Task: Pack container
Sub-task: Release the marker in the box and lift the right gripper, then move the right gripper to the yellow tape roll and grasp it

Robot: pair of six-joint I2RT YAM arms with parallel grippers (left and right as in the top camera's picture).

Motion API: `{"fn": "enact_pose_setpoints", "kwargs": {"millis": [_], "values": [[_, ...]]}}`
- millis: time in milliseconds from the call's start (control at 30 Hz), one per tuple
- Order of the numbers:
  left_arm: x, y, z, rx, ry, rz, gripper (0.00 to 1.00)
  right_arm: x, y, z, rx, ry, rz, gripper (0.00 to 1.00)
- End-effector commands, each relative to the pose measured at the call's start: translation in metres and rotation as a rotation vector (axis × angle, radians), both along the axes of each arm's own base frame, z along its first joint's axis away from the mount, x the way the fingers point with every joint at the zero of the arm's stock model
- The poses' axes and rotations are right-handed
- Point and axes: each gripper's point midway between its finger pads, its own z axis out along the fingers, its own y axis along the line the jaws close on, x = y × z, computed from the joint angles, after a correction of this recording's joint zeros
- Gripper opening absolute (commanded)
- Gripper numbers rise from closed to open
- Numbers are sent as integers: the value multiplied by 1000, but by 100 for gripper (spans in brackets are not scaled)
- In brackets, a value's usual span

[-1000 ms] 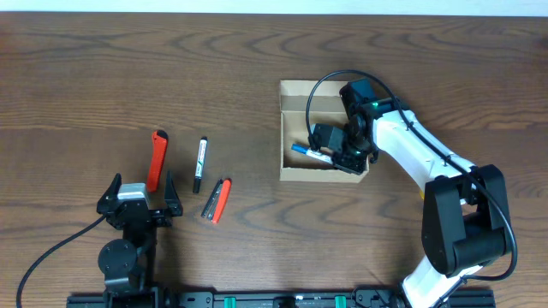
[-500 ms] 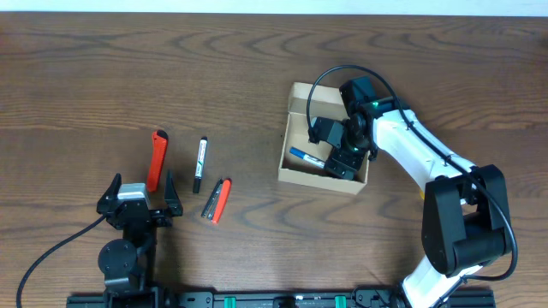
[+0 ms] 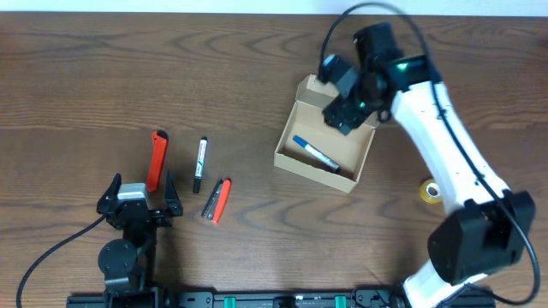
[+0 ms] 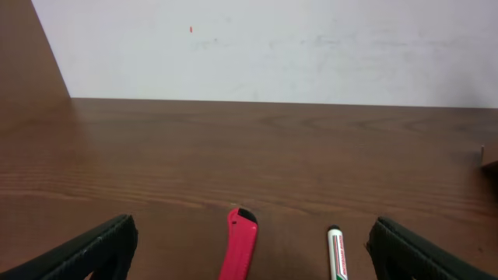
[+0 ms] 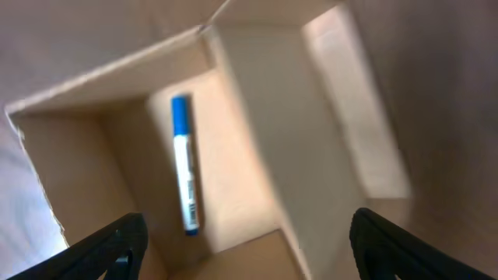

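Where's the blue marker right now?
Overhead view, right of centre: the blue marker lies inside the open cardboard box, close by the right tool.

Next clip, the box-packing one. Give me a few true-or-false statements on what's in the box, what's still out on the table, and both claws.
1. A blue marker lies inside the container. True.
2. The right claw is gripping the blue marker. False: it is open and empty above the container, and the marker lies on the container's floor.
3. The left claw is open and holds nothing. True.
4. The red utility knife has been packed into the container. False: it lies on the table just ahead of the left claw.
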Motion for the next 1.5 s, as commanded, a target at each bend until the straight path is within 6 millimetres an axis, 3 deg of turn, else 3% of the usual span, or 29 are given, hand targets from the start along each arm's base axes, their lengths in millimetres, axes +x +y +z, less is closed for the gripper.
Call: {"fn": "enact_pose_setpoints", "kwargs": {"millis": [0,100,200,233,300,367,400,433,467,533,600,667,767,1033,1167,1300,1467], "values": [[0,-2,-19,-15,50,-7,96,8,-17,31,30,-66,-111,75],[0,-2,-18,-15,50,-7,95,25,-48,56,13,-172,-325,69],[0,-2,-19,-15,50,-7,95,45,-96,101,6,-376,-649,72],[0,-2,-19,-15,50,-7,95,48,-108,117,21,-439,-716,77],[0,-2,-18,-15,50,-7,95,51,-114,138,86,-500,-751,99],[0,-2,-19,-15,50,-7,95,47,-109,144,127,-490,-659,94],[0,-2,-18,-15,50,-7,95,41,-112,142,125,-467,-633,82],[0,-2,-19,-15,50,-7,95,35,-127,136,114,-432,-699,57],[0,-2,-18,-15,50,-7,95,27,-144,129,99,-398,-800,54],[0,-2,-19,-15,50,-7,95,7,-178,113,82,-316,-978,60],[0,-2,-19,-15,50,-7,95,-11,-201,100,98,-242,-1066,57],[0,-2,-19,-15,50,-7,95,-26,-214,92,128,-207,-1108,51],[0,-2,-19,-15,50,-7,95,-56,-232,75,131,-194,-1174,51],[0,-2,-19,-15,50,-7,95,-123,-244,-5,86,-89,-1216,54],[0,-2,-18,-15,50,-7,95,-162,-248,-59,-21,62,-1352,46],[0,-2,-19,-15,50,-7,95,-176,-239,-91,34,127,-1472,47],[0,-2,-18,-15,50,-7,95,-184,-247,-105,-21,110,-1504,47]]}}
